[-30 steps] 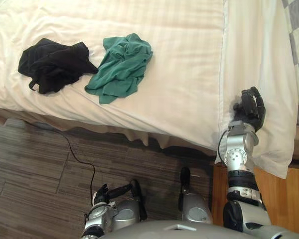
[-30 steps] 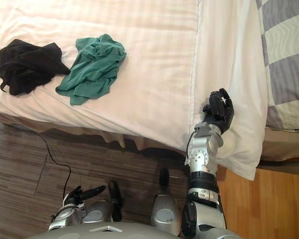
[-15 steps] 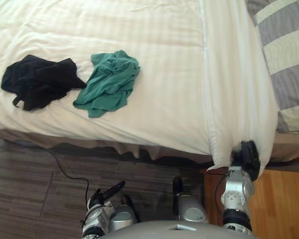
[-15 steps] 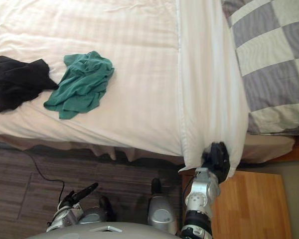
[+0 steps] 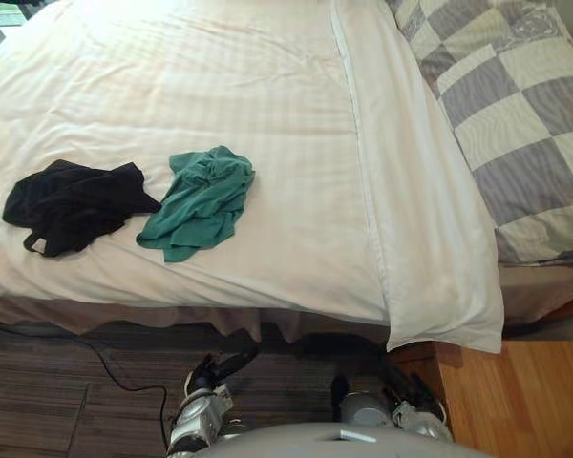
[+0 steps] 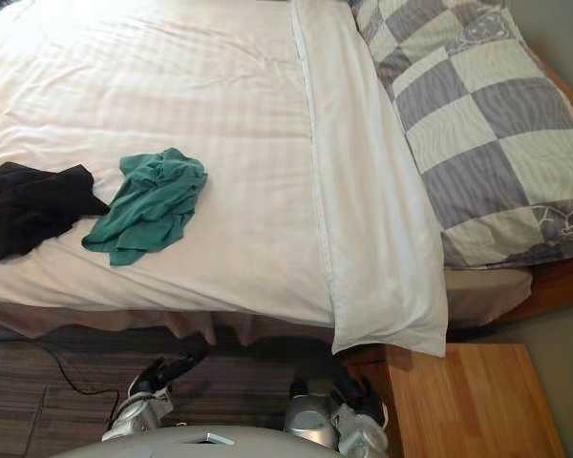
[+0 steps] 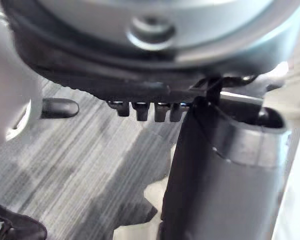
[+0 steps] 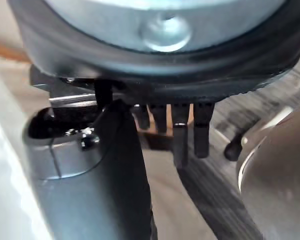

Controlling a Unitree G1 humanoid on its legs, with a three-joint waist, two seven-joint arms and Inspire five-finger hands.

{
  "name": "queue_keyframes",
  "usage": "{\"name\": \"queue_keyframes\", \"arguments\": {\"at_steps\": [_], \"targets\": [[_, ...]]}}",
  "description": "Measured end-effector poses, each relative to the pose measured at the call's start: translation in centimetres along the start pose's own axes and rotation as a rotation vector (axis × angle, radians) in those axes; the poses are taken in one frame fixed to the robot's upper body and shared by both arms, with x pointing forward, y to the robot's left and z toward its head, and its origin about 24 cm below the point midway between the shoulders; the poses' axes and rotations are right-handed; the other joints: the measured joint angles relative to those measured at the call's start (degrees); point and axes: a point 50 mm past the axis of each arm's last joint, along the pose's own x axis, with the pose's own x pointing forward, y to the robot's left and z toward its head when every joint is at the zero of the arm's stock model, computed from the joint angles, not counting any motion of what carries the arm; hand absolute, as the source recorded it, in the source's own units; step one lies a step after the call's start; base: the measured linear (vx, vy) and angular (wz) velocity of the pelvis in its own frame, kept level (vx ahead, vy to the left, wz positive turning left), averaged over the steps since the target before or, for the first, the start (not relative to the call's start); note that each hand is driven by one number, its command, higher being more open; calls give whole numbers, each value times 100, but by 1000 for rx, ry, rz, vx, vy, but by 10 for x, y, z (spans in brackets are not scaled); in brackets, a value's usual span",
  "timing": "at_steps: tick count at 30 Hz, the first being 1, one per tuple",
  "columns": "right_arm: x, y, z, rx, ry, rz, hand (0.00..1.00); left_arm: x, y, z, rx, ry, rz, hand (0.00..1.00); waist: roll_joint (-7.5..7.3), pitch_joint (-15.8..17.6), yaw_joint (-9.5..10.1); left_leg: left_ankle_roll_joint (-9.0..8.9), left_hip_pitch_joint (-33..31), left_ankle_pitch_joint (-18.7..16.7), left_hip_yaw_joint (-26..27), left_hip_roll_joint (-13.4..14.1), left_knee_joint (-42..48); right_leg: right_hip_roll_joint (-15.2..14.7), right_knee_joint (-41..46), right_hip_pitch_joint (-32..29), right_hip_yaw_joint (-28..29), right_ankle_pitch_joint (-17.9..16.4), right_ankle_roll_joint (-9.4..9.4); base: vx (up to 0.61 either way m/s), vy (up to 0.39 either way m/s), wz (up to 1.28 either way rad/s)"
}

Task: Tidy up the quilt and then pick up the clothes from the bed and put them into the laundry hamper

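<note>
Ctr-left of left-eye view: black garment (image 5: 72,203) & green garment (image 5: 199,200) side by side on quilt (image 5: 296,124), nr its front edge; open quilt beyond. Right-eye view: more of nightstand (image 6: 468,401), lower right. Wrist views: left robot hand (image 7: 142,111) & right robot hand (image 8: 181,140) slack-fingered, empty, over floor (image 7: 90,160).

The bed (image 5: 544,286) carries a white quilt (image 5: 220,86) (smooth), a checked pillow (image 5: 516,124) at two o'clock, and a black garment (image 5: 72,205) and green garment (image 5: 199,198) at nine.

The crumpled black garment (image 6: 29,218) is clipped at the right eye view's left edge. The light wooden nightstand (image 6: 468,401) runs off its bottom edge.
</note>
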Motion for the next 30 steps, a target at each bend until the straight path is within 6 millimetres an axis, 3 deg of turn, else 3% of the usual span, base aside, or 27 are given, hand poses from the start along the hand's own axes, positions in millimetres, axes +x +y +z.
{"name": "queue_keyframes", "arguments": {"at_steps": [2,3,5,6,7,9,11,12,13,14,15,16,18,19,20,21,22,23,24,25,26,27,29,30], "targets": [[1,4,7,-141,-36,45,100,1,6,10,15,-37,6,100,-51,134,61,45,-984,-311,-435,405,2069,-148,150,26,-231,-201,9,-171,-61,61],[2,5,9,-185,-44,54,100,1,8,10,22,-39,8,100,-71,164,96,38,-1194,-277,-546,504,2526,-168,174,53,-257,-213,17,-203,-19,31],[3,5,13,-284,-65,71,100,0,8,7,36,-32,8,100,52,190,200,1,-1587,-196,-967,580,3268,-225,237,108,-271,-219,29,-98,70,12],[5,8,16,-345,-74,79,100,-1,14,2,58,-29,18,100,97,185,186,74,-1713,-393,-1096,615,3481,-286,204,80,-288,-179,93,-38,172,11],[6,9,17,-372,-75,85,100,-1,15,2,70,-34,17,100,102,185,185,105,-1753,-507,-1119,699,3495,-285,177,61,-283,-150,139,-25,197,8],[10,15,20,-425,-74,91,100,0,22,8,111,-53,25,100,53,194,184,210,-1737,-756,-1290,1325,3087,-355,160,-19,-163,-6,275,29,314,-8],[12,16,21,-427,-67,80,100,0,28,12,137,-74,50,100,-57,236,193,297,-1531,-717,-1481,1735,2289,-621,232,-56,-35,46,452,26,324,-11],[12,16,20,-431,-63,78,100,0,28,12,143,-77,51,100,-106,234,199,394,-1461,-647,-1581,1795,1995,-757,228,-59,18,64,583,13,561,-11],[12,18,17,-454,-51,83,100,1,31,17,162,-92,64,100,-276,219,205,-293,-1360,-352,-1758,1654,1598,-1182,148,-62,202,138,811,15,642,-12],[11,22,10,-458,-26,96,100,2,36,25,175,-110,79,100,-420,184,245,-502,-1346,-354,-1652,1373,1698,-1386,14,-67,330,139,866,25,762,-8],[9,32,-1,-446,20,138,100,4,45,31,217,-115,112,100,-538,5,224,-551,-1557,-470,-1614,1247,1917,-1247,163,-148,445,69,973,83,522,-3],[8,33,-2,-461,23,168,100,5,41,34,272,-119,103,100,-581,-62,206,-680,-1686,-513,-1684,1215,2157,-1059,221,-157,279,167,856,127,489,-14],[5,39,-8,-430,33,178,100,7,37,35,354,-96,71,100,-726,-146,181,-631,-1741,-800,-1528,923,2454,-1371,-217,-23,12,800,593,57,454,-43],[5,47,-8,-430,34,188,100,9,35,33,412,-77,55,100,-749,-233,239,-550,-1616,-839,-1084,873,2364,-1390,-434,-221,-37,1498,-79,-48,454,-79],[6,49,-6,-451,36,194,100,9,34,32,430,-73,47,100,-739,-258,241,-456,-1551,-801,-897,904,2233,-1374,-419,-360,-227,1635,-243,-15,449,-97],[8,56,1,-488,19,216,100,9,31,31,458,-73,27,100,-727,-251,176,-298,-1416,-688,-709,796,1928,-1273,5,-530,-897,1576,-238,50,234,-68],[8,57,1,-509,21,223,100,9,28,28,470,-67,12,100,-661,-218,175,-266,-1269,-621,-660,771,1742,-1050,315,-577,-1283,1255,-244,80,265,-57],[8,57,0,-529,17,228,100,8,26,22,476,-43,-4,100,-516,-229,151,-239,-1176,-583,-710,825,1545,-516,634,-569,-1265,583,-162,59,192,-37],[8,58,2,-550,6,231,100,8,24,20,486,-34,-14,100,-460,-240,114,-228,-1148,-561,-751,836,1459,-225,658,-535,-1181,284,-207,75,151,3],[8,61,4,-607,-20,245,100,8,21,17,502,-27,-29,100,-411,-225,1,-223,-1128,-511,-865,813,1287,265,518,-360,-1059,-175,-286,91,52,35],[7,62,4,-653,-34,250,100,8,17,15,520,-16,-39,100,-422,-211,-19,-214,-1057,-435,-933,604,1117,352,148,-47,-1296,-307,-340,123,26,44],[7,63,5,-682,-43,255,100,8,14,14,524,-13,-43,100,-430,-222,-28,-205,-1038,-399,-995,562,1053,340,58,42,-1311,-304,-331,104,3,47],[8,63,8,-737,-64,270,100,7,8,7,543,4,-56,100,-293,-208,-83,-147,-727,-105,-1147,444,567,312,81,259,-1414,-312,-346,136,8,51],[8,63,9,-755,-71,274,100,6,5,5,541,7,-65,100,-231,-167,-54,-149,-516,30,-1150,444,354,295,401,241,-1376,-382,-460,147,-16,26]]}}
